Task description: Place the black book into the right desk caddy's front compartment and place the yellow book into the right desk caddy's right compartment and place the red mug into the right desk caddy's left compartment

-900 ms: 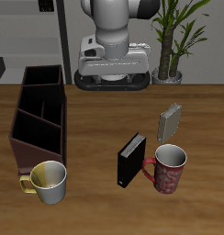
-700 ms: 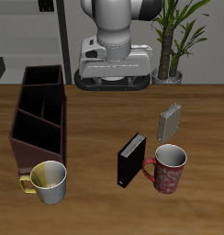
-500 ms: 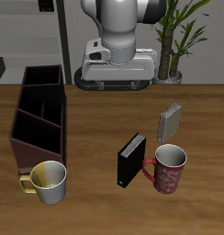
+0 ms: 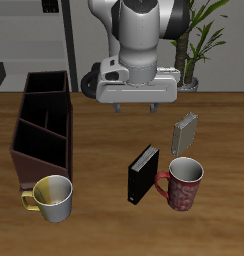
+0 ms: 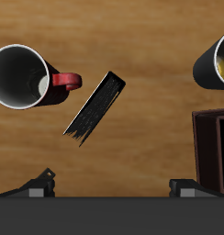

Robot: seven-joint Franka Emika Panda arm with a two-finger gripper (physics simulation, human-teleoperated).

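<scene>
The black book (image 4: 143,174) stands upright near the middle of the table, and the wrist view shows its spine (image 5: 95,107) from above. Close beside it, toward the front edge, stands the red mug (image 4: 182,184) (image 5: 22,77), upright and empty. The yellow book (image 4: 185,131) stands farther back, behind the mug. The right desk caddy (image 4: 44,125) (image 5: 213,147) lies along the table's side, all four sections empty. My gripper (image 4: 137,106) (image 5: 112,187) hangs open above the table, behind the black book, holding nothing.
A yellow-cream mug (image 4: 52,197) (image 5: 217,61) stands at the caddy's front end, near the table's front edge. A potted plant (image 4: 189,45) stands at the table's back beside the robot's base.
The gripper has come down and forward from the table's back toward the black book, and its fingers now show. Books, mugs and caddy have not moved.
</scene>
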